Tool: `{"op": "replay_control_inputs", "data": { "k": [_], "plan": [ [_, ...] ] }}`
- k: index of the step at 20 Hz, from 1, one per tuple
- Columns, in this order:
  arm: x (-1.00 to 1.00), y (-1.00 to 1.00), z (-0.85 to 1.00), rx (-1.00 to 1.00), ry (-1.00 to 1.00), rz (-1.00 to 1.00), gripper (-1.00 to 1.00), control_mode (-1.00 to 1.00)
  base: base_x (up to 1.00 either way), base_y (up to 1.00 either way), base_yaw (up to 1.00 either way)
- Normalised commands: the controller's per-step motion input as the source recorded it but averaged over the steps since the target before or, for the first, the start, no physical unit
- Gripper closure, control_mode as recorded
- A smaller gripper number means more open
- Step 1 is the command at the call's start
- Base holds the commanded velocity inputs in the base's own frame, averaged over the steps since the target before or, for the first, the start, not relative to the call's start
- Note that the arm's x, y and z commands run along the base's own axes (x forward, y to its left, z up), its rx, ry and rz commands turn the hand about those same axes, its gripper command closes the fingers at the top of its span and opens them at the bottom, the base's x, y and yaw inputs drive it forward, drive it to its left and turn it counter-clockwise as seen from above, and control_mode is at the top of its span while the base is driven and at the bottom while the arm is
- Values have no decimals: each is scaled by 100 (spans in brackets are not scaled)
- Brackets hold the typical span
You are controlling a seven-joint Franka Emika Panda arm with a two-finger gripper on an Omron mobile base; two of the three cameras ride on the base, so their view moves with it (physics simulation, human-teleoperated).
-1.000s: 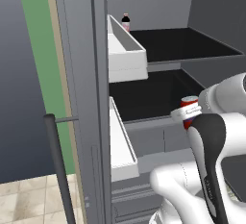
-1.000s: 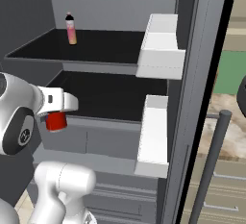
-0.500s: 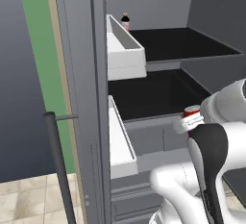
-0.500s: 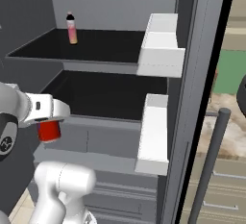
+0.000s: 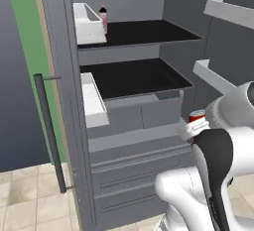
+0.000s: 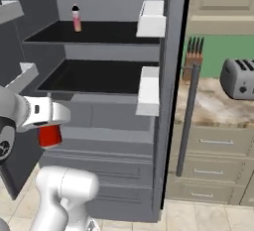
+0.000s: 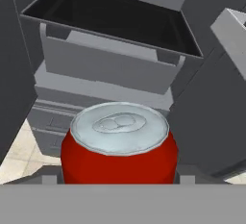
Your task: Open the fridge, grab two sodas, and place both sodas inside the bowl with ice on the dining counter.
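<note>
The fridge (image 5: 130, 122) (image 6: 106, 112) stands with its doors open, black shelves bare in the middle. My gripper (image 6: 47, 125) is shut on the red soda can (image 6: 49, 136) (image 5: 197, 116), held in front of the lower drawers, outside the shelves. In the hand view the red soda can (image 7: 119, 145) shows its silver top close up, with the lower shelf behind it. The pink bottle (image 5: 103, 19) (image 6: 76, 18) stands upright at the back of the upper shelf. The bowl and the dining counter are out of view.
White door bins (image 5: 92, 99) (image 6: 148, 91) hang on both open doors, each door with a long bar handle (image 5: 47, 131) (image 6: 187, 110). Right of the fridge, a stone-topped cabinet counter (image 6: 214, 107) carries a knife block (image 6: 194, 60) and a toaster (image 6: 238, 78). Tiled floor lies below.
Both base views have shifted: the base has moved relative to the fridge. The gripper, still shut on the red can, has come down and out from the lower shelf.
</note>
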Motion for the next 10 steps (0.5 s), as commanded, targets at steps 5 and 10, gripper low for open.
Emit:
{"op": "replay_control_inputs", "data": {
  "k": [5, 10],
  "plan": [
    [0, 0, 0, 0, 0, 0, 100, 100, -67, -53, -29],
    [0, 0, 0, 0, 0, 0, 100, 100, -34, -52, -32]
  ]
}}
